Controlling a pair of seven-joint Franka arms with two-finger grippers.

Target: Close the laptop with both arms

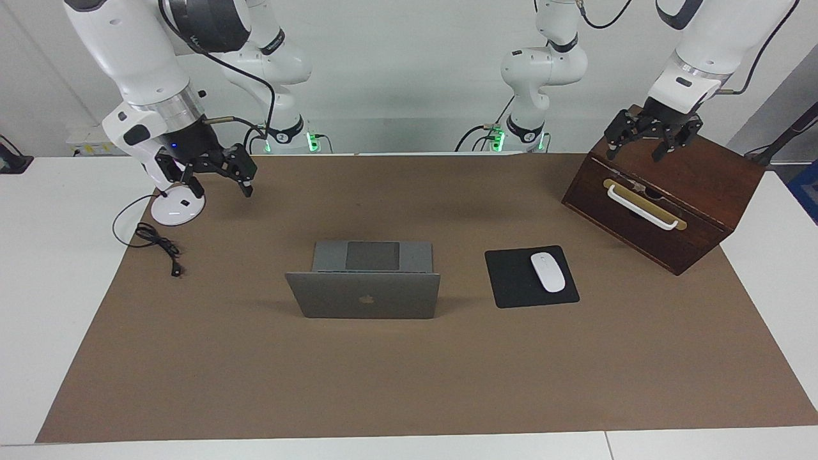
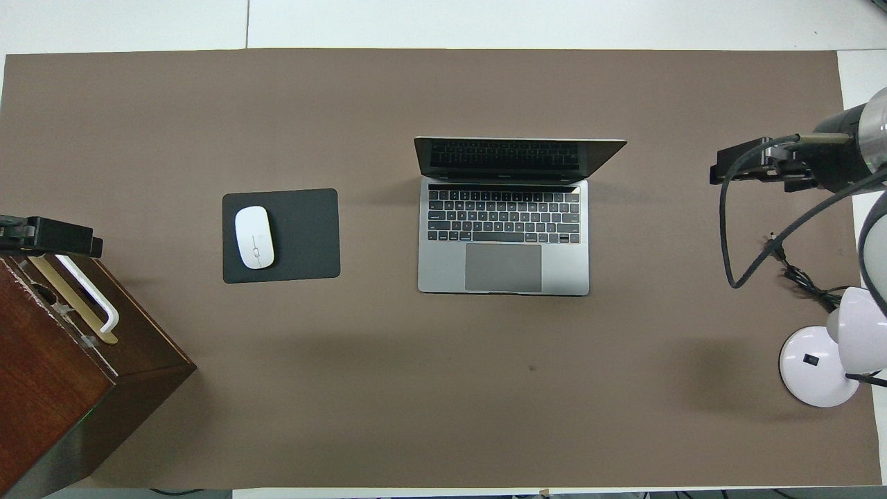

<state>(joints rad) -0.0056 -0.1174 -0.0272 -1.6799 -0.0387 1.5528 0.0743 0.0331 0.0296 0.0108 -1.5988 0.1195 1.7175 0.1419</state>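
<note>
Black-fingered and spread open, my right claw (image 1: 223, 181) hangs empty in the air over the brown mat (image 1: 409, 383) at the right arm's end of the worktop, just beside the small white desk lamp (image 1: 177, 206) with its round base, whose thin black cable (image 1: 156, 241) lies coiled on the mat's edge. I see my left claw (image 1: 642, 142) also open and holding nothing, poised above the top of the dark wooden drawer box (image 1: 664, 191) with a white handle on a brass plate, which sits angled at the left arm's end. Both white jointed arms come down from their bases at the robots' edge of the white worktop (image 1: 51, 268). Well apart from either claw, between them near the middle of the mat, stands the thin silver-grey metal laptop (image 1: 364, 294): its lid is raised, the dark apple logo facing away from the robots, and from overhead its black keys and grey trackpad (image 2: 503, 267) lie uncovered toward the robots. Beside the laptop, toward the left arm's end, lies the square black mousepad (image 1: 521, 278), and a slim white mouse (image 1: 547, 271) rests on it.
</note>
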